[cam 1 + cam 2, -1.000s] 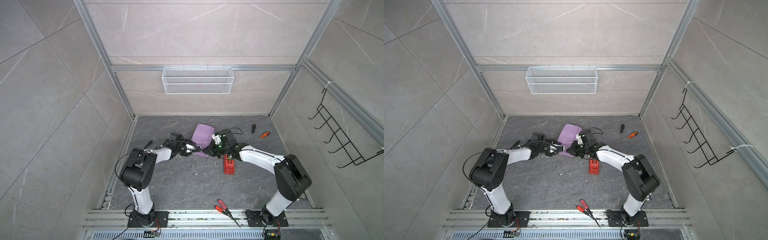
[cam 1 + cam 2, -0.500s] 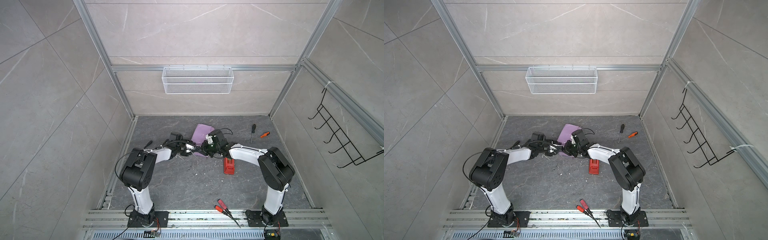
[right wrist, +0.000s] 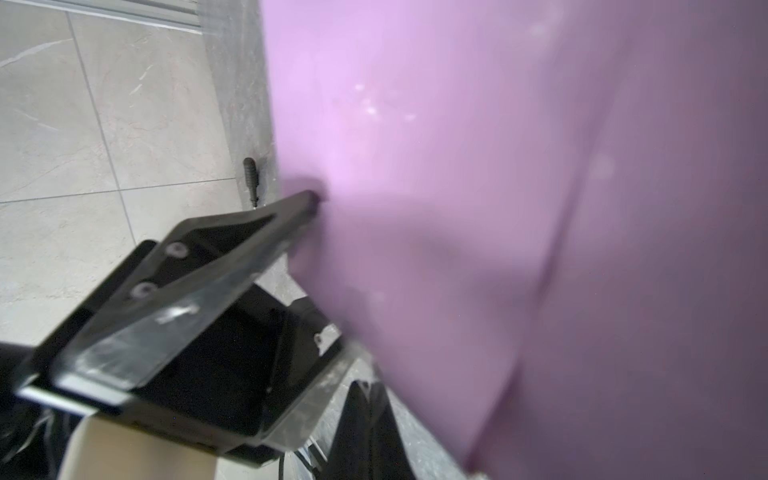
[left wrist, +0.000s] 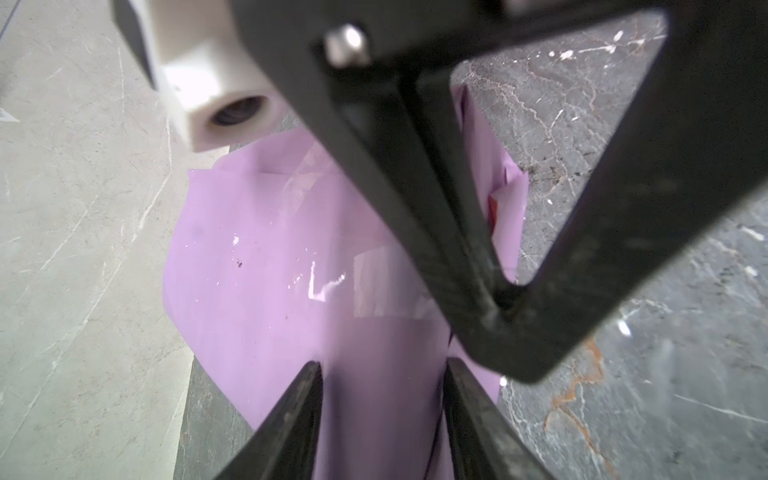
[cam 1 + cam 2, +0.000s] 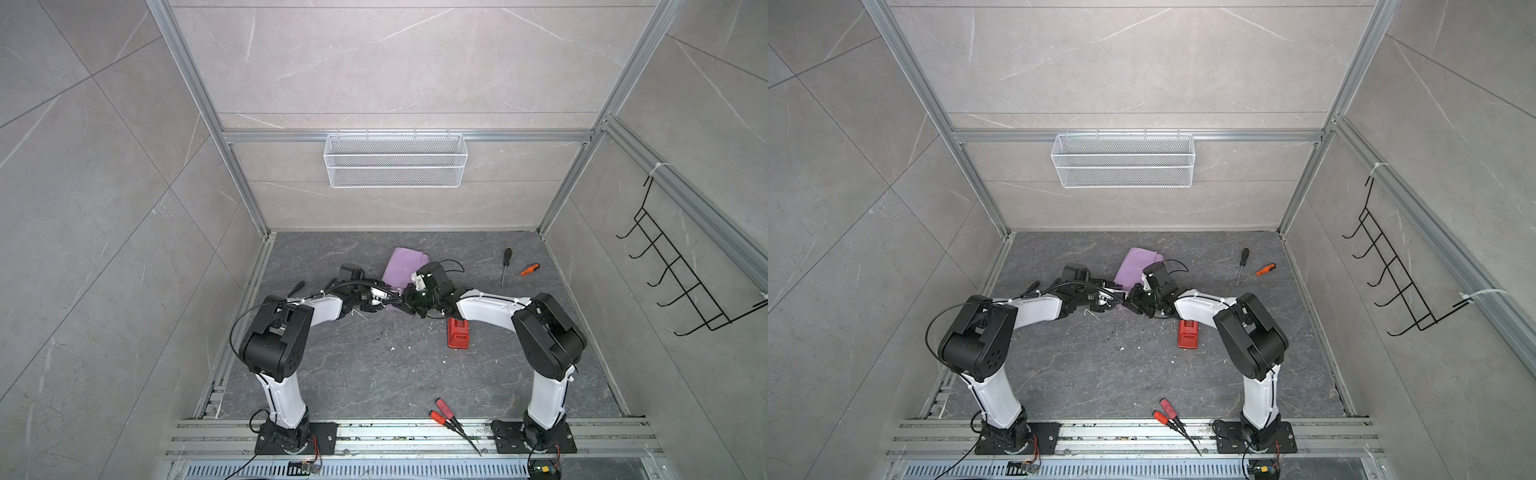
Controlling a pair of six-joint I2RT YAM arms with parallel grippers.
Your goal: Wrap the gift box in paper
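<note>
Lilac paper (image 5: 405,266) | left claw (image 4: 382,365) clamped on it | right claw (image 4: 494,316) together | both forearms low, meeting

Lilac paper (image 4: 266,257), patched with clear tape (image 4: 386,286), lies on the dark marbled tabletop (image 4: 623,187) between the parted black fingers of the left gripper (image 4: 382,365), which appear to clasp it, while the blurred right gripper (image 4: 498,328), jaws pressed together, reaches across close to the lens.

Paper (image 4: 270,270): thin, smooth, lilac, soft sheen; glossy clear tape (image 4: 382,286) patches on it. Floor (image 5: 374,374): grey veined stone look, matt, speckled. Basket (image 5: 395,166): white-coated wire mesh. Dispenser (image 5: 458,334): red plastic, smooth.
</note>
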